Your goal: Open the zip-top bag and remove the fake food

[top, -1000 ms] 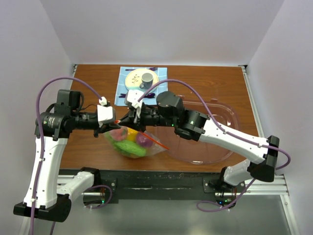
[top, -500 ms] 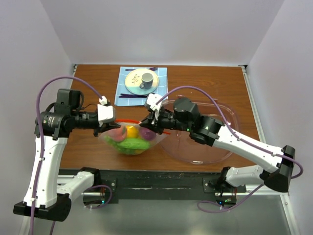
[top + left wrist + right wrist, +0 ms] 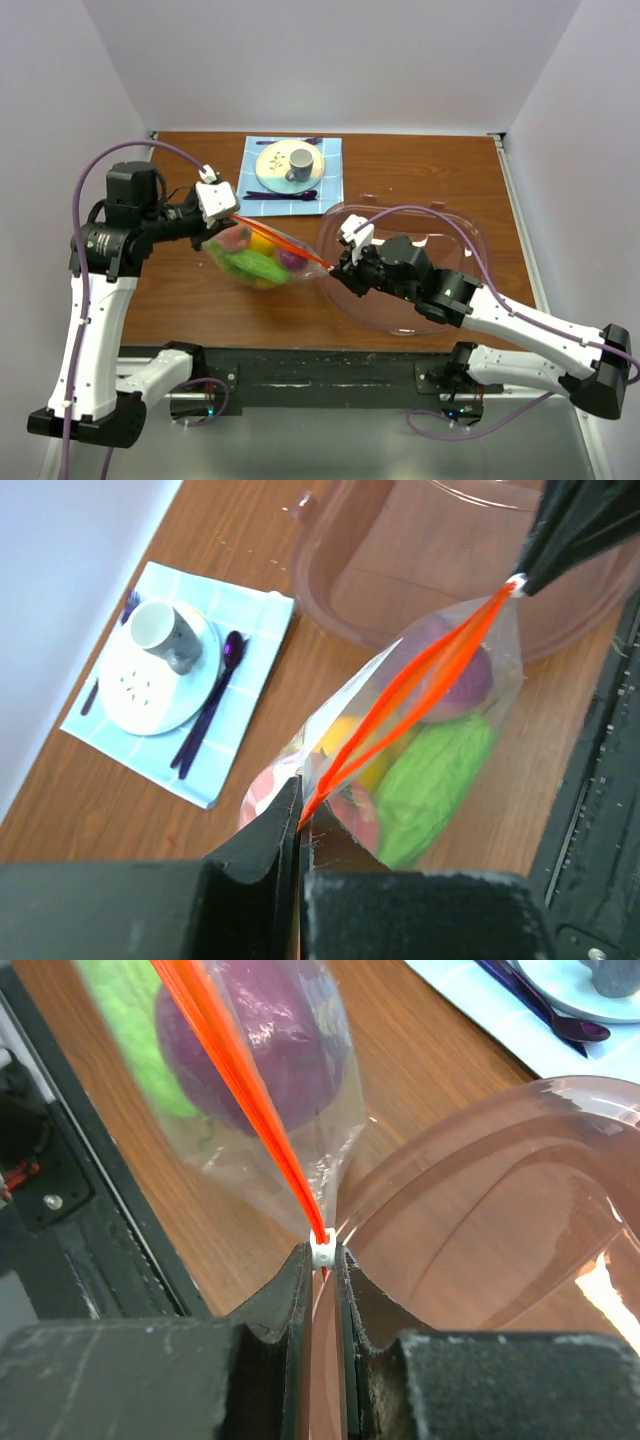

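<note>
Wooden table below, both end effectors clench zip-top bag; only wrist views show, perhaps, slider

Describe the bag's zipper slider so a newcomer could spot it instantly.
A clear pinkish bowl sits on the right of the table; beside its left rim, a clear bag of toy food hangs between the left claw and the right claw. The slider is the white clip at the right end of the bag's orange-red strip, pinched in that claw: the strip's only white part.
</note>
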Available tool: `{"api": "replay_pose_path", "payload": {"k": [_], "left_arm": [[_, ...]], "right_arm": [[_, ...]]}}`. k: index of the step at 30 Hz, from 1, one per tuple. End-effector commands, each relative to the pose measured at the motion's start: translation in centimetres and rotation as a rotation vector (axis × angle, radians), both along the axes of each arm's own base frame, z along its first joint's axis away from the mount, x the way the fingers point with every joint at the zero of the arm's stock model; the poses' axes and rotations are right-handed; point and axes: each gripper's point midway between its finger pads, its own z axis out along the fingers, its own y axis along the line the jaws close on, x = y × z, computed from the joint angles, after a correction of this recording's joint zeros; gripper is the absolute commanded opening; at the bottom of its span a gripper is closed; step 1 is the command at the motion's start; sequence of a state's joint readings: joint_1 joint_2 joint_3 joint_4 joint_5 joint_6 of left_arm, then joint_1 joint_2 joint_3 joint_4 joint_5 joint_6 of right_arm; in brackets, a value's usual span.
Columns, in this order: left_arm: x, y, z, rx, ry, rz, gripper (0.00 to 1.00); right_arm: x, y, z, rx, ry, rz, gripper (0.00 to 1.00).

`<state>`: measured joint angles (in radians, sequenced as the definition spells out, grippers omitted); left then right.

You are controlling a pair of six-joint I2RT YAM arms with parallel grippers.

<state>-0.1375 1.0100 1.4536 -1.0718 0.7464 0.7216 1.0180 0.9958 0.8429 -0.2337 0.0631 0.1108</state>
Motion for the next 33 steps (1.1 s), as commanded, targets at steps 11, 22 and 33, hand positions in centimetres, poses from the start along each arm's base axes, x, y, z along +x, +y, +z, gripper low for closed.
{"api": "replay_pose_path", "payload": {"k": [11, 22, 33], "left_arm": [[9.5, 6.1, -6.1, 0.136, -0.148, 0.342, 0.00], [5.3, 5.7, -7.9, 0.105, -0.006, 0.188, 0.00], [-1.4, 3.9, -9.4, 0.074, 0.099, 0.064, 0.00]], "right_arm": [[6.0, 4.1, -2.1, -0.097, -0.008, -0.151, 0.55], [8.4, 8.7, 4.5, 0.119, -0.073, -0.158, 0.53], [8.8, 13.9, 6.0, 0.240, -0.005, -0.101, 0.40]]}}
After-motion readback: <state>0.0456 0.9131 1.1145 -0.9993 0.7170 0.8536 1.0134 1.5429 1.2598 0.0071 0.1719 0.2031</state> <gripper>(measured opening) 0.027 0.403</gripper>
